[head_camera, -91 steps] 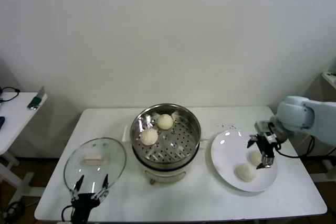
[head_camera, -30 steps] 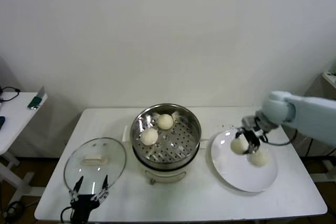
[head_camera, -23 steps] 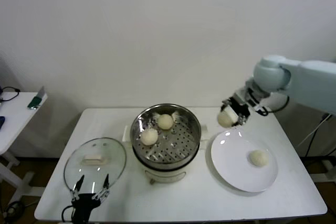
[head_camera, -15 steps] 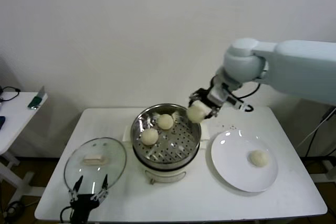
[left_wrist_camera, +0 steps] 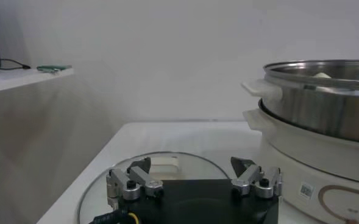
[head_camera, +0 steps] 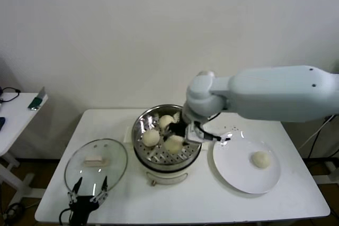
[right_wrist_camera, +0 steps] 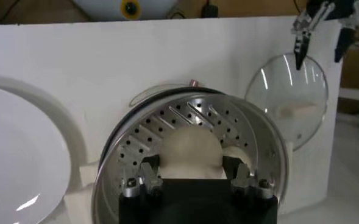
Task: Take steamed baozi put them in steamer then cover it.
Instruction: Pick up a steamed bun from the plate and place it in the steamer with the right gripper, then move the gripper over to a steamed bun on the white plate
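Note:
My right gripper (head_camera: 178,136) is shut on a cream-white baozi (head_camera: 172,144) and holds it low inside the steel steamer (head_camera: 195,121). In the right wrist view the baozi (right_wrist_camera: 190,151) sits between the two fingers (right_wrist_camera: 147,176), over the perforated bottom (right_wrist_camera: 191,112). Two more baozi (head_camera: 151,137) (head_camera: 166,121) lie in the steamer. One baozi (head_camera: 260,159) lies on the white plate (head_camera: 233,170). The glass cover (head_camera: 96,162) with its cream handle lies flat on the table at the left. My left gripper (head_camera: 87,193) is open and empty at the cover's near edge.
The steamer sits on a white cooker base (left_wrist_camera: 301,167) in the middle of the white table (head_camera: 201,205). A side table (head_camera: 16,115) with small items stands at the far left. A wall runs behind the table.
My right gripper lifted a baozi off the plate, carried it up and to the left, and now holds it down inside the steamer. The left arm has not moved.

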You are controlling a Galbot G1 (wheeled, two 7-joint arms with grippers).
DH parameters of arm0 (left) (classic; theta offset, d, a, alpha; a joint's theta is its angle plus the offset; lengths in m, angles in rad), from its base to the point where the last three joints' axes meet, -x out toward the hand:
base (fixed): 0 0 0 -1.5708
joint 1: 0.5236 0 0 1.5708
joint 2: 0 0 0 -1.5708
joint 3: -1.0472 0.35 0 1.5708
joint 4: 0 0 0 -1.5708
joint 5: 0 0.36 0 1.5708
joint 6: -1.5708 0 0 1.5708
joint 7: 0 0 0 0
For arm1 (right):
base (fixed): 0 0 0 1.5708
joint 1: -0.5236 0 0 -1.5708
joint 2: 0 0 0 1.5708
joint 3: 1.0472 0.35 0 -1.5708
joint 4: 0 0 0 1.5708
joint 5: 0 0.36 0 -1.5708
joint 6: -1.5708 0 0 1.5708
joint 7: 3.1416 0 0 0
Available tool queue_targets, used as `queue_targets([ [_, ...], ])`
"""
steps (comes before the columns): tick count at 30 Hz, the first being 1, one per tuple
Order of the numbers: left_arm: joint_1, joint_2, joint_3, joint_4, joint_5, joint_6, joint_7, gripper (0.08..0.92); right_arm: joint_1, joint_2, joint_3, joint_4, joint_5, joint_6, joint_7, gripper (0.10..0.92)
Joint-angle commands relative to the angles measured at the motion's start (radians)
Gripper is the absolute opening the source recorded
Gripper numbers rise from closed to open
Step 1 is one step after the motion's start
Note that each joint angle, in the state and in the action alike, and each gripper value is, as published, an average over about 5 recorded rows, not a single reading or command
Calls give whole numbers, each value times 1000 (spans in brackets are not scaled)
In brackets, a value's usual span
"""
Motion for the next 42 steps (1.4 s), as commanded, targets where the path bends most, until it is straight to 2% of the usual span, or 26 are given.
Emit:
queue_targets([
  [1,1,-1,0,0,1,1,0,823,-134,53,2,-62,-111,17,32,687],
  [16,7,-5,-2,7,3,-5,-3,823,-181,92,1,-114,-109,10,59,692],
  [24,6,-6,0,7,3,-7,-3,823,-142,60,20,-124,-54,44,38,817],
  [29,4,-6,0,6,2,-7,-3,823,-55,-24,48,-133,98,41,-25,822],
  [34,4,-5,1,8,4,-9,-3,823,107,-126,1,-204,363,16,-134,823],
  [38,3,-1,2,10,2,-11,-3,823,256,-209,-145,-272,557,-75,-212,823],
  [42,-2,1,3,10,0,-10,-3,823,310,-326,-271,-309,641,-167,-254,823],
])
